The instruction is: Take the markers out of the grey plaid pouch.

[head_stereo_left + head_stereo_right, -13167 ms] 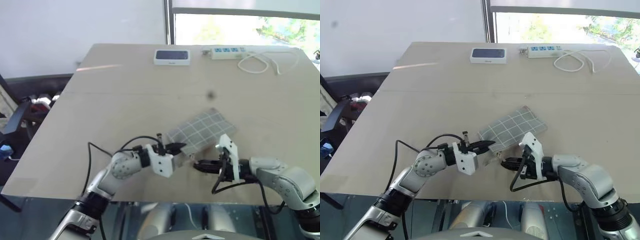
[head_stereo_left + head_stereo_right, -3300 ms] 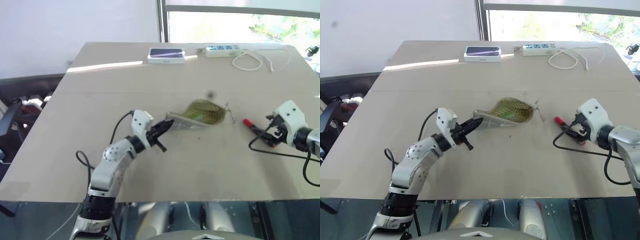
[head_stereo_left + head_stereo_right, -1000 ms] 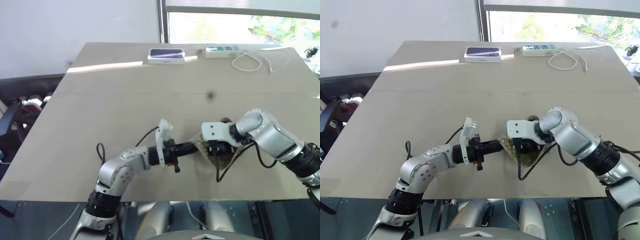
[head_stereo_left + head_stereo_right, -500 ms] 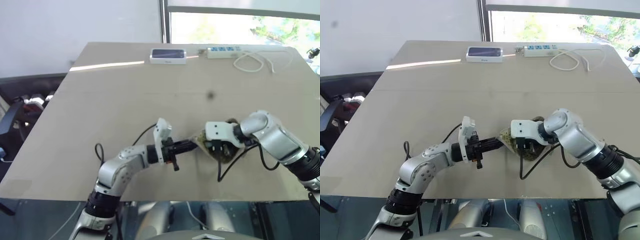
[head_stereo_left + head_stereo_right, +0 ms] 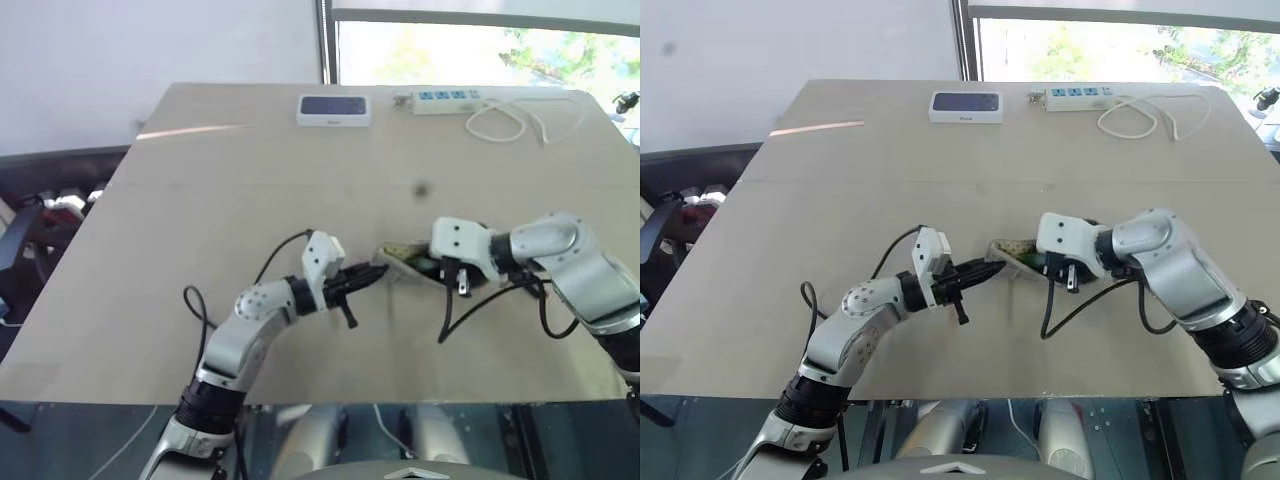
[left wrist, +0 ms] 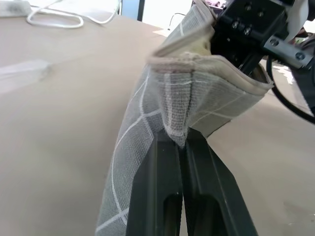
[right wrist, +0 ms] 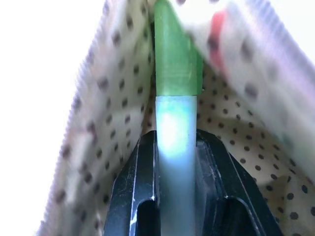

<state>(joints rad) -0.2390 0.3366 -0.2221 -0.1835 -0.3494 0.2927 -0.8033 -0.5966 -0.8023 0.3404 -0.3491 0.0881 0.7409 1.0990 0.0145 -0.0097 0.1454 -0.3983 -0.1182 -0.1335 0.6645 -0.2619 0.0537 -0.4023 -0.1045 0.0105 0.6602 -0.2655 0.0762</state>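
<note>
The left gripper (image 6: 183, 147) has its jaws fully closed on one corner of the grey plaid pouch (image 6: 162, 113), and I think it pinches the fabric there to keep the soft pouch steady and its mouth lifted, so that the other arm can work inside. The pouch sits near the front middle of the tabletop (image 5: 250, 170), between the two arms, and it looks crumpled and raised rather than flat. The right gripper (image 7: 174, 140) reaches into the open mouth, and its jaws are nearly closed around a marker (image 7: 175, 93), holding it by the pale shiny body just below the bright green cap. This grip along the marker's length seems chosen so that it can slide straight out of the opening. The pouch is grey with thin light grid lines outside, and the lining inside is pale with many small dark dots. Beside the green cap something red (image 7: 216, 27) shows in the lining, maybe another marker, but I cannot tell surely.
</note>
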